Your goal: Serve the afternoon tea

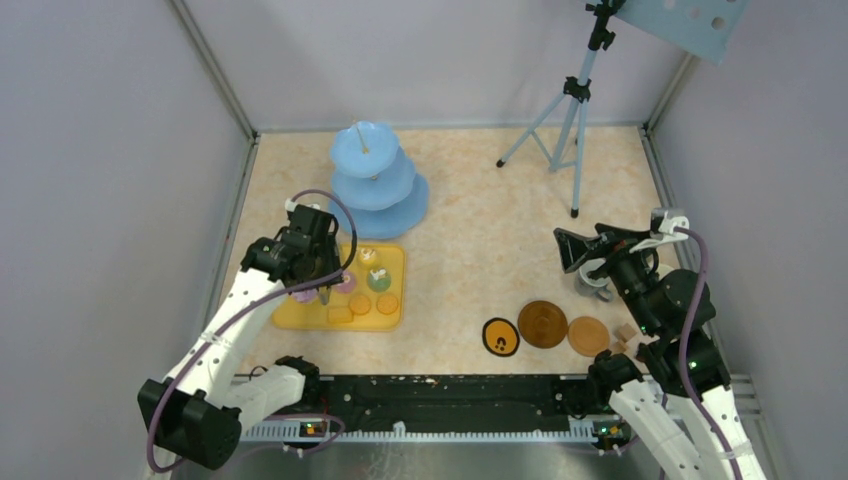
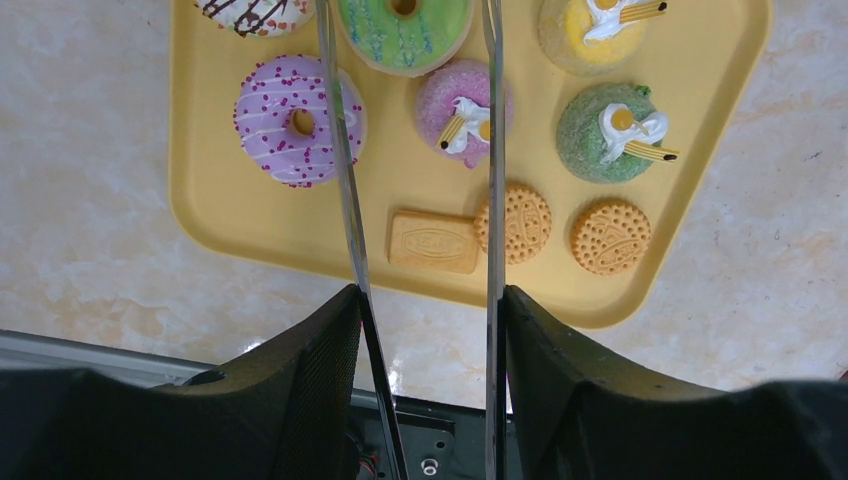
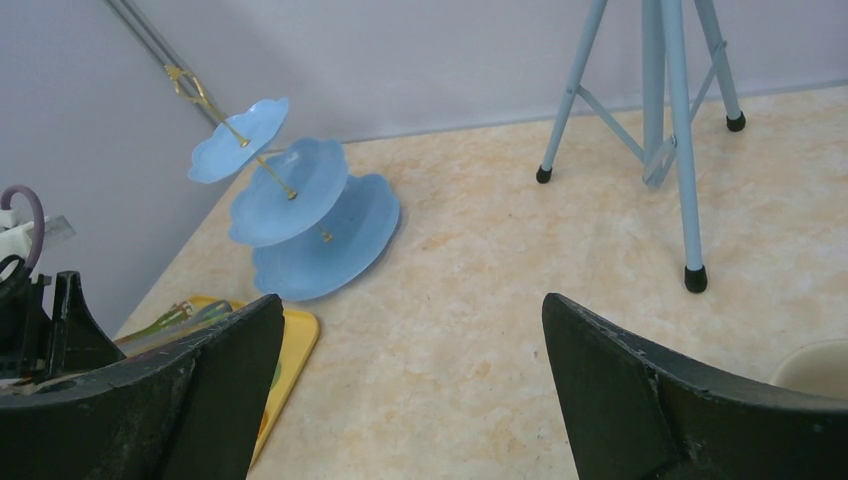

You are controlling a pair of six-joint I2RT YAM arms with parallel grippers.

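While on tray (image 2: 230,225), pastries (image 2: 270,140) (tongs (image 2: 345,200) above).

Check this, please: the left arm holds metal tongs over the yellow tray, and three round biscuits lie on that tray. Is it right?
Not quite: the left wrist view shows two round biscuits and one rectangular biscuit. The left arm does hold the tongs over the yellow tray.

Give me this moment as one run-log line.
left claw: gripping tongs over pastries on yellow tray | right claw: open, empty | stand: tiers bare | coasters: bare
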